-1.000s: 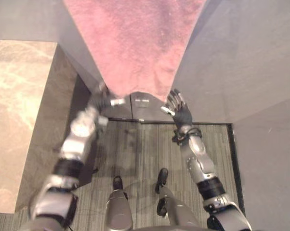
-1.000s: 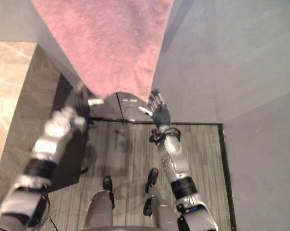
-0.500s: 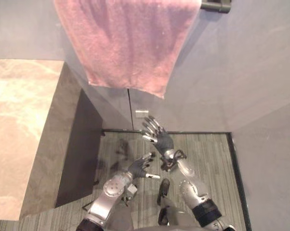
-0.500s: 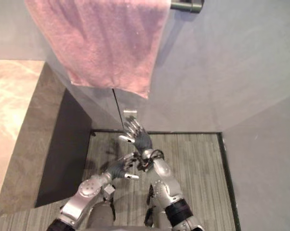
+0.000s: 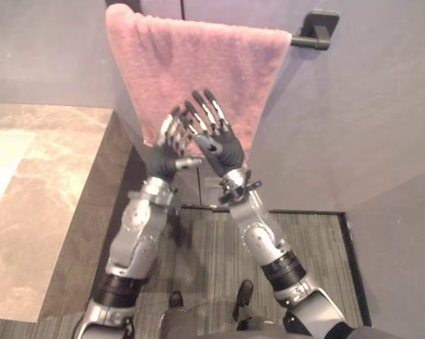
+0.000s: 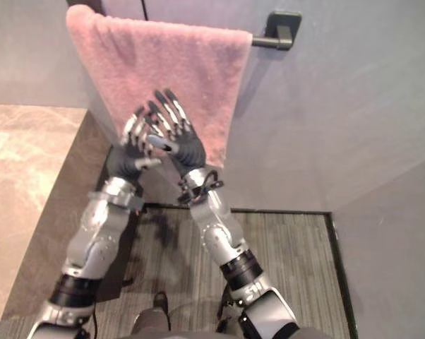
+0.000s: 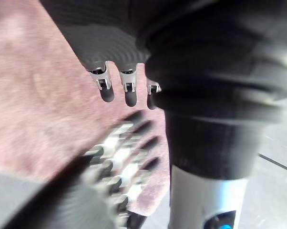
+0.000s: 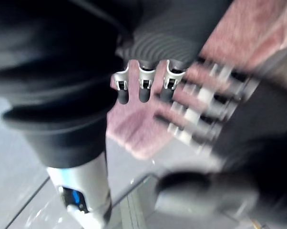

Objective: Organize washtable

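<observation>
A pink towel [image 5: 198, 63] hangs over a dark wall bar [image 5: 313, 34] on the grey wall. Both hands are raised side by side in front of its lower half. My left hand [image 5: 164, 152] and my right hand [image 5: 223, 145] have straight fingers spread upward and hold nothing. Whether the fingertips touch the cloth I cannot tell. In the left wrist view its own fingers [image 7: 127, 90] point at the towel [image 7: 38, 95], with the other hand blurred close by. The right wrist view shows its fingers [image 8: 143, 90] before the towel's lower corner [image 8: 129, 126].
A brown marble counter [image 5: 43, 205] runs along the left, its dark side panel [image 5: 121, 198] dropping to the floor. Grey striped flooring [image 5: 212, 247] lies below the arms. A grey wall [image 5: 368, 127] closes the right side.
The camera has tilted up, so the towel bar now shows. Both hands have risen and come together in front of the towel.
</observation>
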Motion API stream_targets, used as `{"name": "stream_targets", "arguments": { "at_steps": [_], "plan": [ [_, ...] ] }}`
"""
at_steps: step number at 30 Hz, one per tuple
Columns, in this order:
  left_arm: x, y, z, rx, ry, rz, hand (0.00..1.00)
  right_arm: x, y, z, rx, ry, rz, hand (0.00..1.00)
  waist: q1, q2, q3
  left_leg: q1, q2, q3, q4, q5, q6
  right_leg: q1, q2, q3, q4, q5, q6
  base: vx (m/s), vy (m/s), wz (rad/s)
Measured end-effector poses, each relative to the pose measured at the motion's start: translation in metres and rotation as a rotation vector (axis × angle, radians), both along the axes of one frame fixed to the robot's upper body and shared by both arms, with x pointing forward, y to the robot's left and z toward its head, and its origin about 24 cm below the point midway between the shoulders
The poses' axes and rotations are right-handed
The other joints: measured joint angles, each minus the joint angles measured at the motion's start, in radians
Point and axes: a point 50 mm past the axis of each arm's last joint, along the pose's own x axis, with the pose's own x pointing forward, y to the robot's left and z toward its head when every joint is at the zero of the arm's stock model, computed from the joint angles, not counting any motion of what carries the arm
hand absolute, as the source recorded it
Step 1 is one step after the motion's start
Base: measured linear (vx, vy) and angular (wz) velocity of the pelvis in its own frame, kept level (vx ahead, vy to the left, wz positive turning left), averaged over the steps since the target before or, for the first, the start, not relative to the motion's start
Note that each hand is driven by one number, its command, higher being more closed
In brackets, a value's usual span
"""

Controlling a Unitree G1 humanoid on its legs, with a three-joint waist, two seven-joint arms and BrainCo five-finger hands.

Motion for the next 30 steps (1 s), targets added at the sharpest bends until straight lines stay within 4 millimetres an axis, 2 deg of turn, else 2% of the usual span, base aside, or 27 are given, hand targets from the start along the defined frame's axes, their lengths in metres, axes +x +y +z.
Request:
{"name": "stream_targets", "arguments": {
  "at_steps": [6, 12, 20, 22, 30],
  "plan": [
    [0.020, 0.021, 0.021, 0.186, -0.052, 0.028, 0.00, 0.011, -0.022, -0.005, 0.126, 0.088, -0.059, 0.00, 0.009, 0.001, -0.001, 0.001, 0.003, 0.000, -0.006, 0.002, -0.001, 0.000, 0.000, -0.043, 0.000, -0.006, -0.009, 0.04, -0.025, 0.02],
    [0.034, 0.023, 0.049, 0.327, -0.121, -0.024, 0.00, 0.015, -0.031, -0.005, 0.160, 0.102, -0.076, 0.00, 0.006, 0.002, -0.001, -0.033, 0.021, 0.004, 0.034, -0.004, -0.009, 0.000, 0.004, -0.083, 0.000, -0.020, -0.027, 0.04, -0.041, 0.11],
    [0.046, 0.030, 0.045, 0.420, -0.066, -0.059, 0.00, 0.027, -0.043, 0.006, 0.163, 0.091, -0.119, 0.00, 0.002, 0.008, -0.004, -0.073, 0.056, 0.035, 0.102, -0.020, -0.016, -0.006, 0.020, -0.101, 0.000, -0.031, -0.044, 0.03, -0.035, 0.02],
    [0.049, 0.030, 0.040, 0.431, -0.041, -0.058, 0.00, 0.027, -0.044, 0.006, 0.162, 0.090, -0.122, 0.00, 0.003, 0.018, -0.016, -0.084, 0.059, 0.040, 0.103, -0.020, -0.016, -0.018, 0.023, -0.098, 0.000, -0.031, -0.045, 0.05, -0.037, -0.07],
    [0.059, 0.039, 0.043, 0.483, -0.020, 0.065, 0.00, 0.030, -0.048, 0.004, 0.132, 0.095, -0.132, 0.00, 0.000, 0.024, -0.019, -0.086, 0.061, 0.062, 0.102, -0.020, -0.016, -0.032, 0.024, -0.074, 0.000, -0.018, -0.043, 0.04, -0.014, -0.07]
  ]
}}
